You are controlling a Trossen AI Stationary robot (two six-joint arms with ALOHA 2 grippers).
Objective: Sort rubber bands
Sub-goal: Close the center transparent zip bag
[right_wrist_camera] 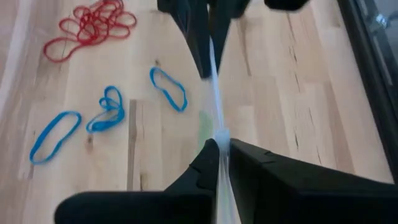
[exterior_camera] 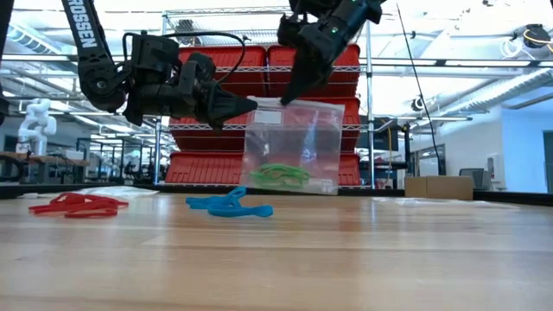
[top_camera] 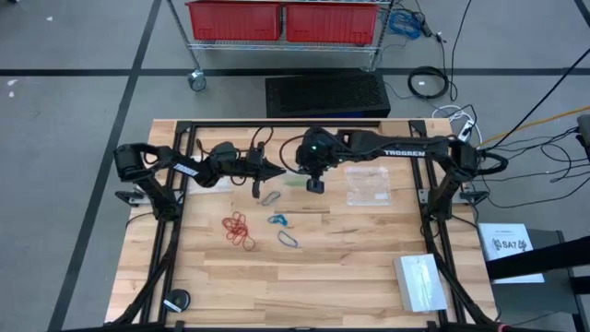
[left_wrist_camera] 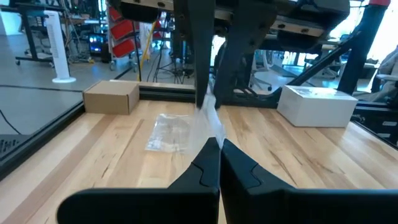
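Blue rubber bands [exterior_camera: 229,206] and red rubber bands [exterior_camera: 76,204] lie on the table [exterior_camera: 346,259]. Green rubber bands [exterior_camera: 278,176] sit inside a clear bag [exterior_camera: 289,147], pinched by the right gripper [exterior_camera: 292,97] and left gripper [exterior_camera: 251,105].

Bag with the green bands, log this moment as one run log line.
clear bag holding green bands: lifted off table | left gripper: shut on bag edge | right gripper: shut on bag top | red bands, blue bands: loose on table
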